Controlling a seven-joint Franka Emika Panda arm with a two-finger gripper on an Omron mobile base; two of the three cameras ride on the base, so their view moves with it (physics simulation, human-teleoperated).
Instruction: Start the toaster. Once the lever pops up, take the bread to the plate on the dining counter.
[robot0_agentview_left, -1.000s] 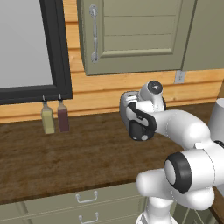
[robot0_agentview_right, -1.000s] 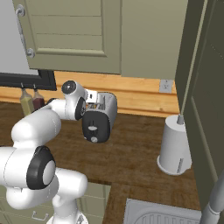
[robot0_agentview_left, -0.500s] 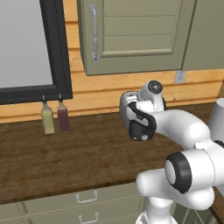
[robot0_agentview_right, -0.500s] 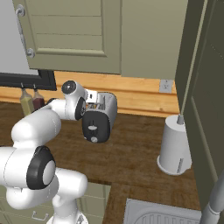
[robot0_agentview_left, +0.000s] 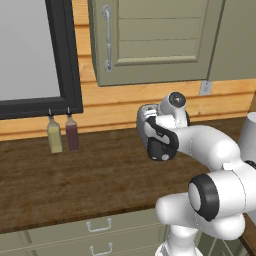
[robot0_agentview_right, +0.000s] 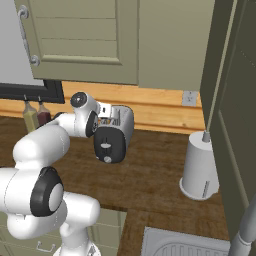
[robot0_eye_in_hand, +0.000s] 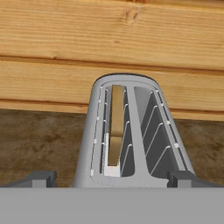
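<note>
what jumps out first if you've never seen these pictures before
The white arm bends over the dark wood worktop so that its open pincer hangs right above the toaster by the plank wall. In the hand view, a bread slice sits in the toaster's left slot; the right slot is empty.

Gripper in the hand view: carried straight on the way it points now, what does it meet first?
Most likely the toaster: the open gripper looks along its slotted top, a tip either side, bread in one slot. Depth is unclear.
</note>
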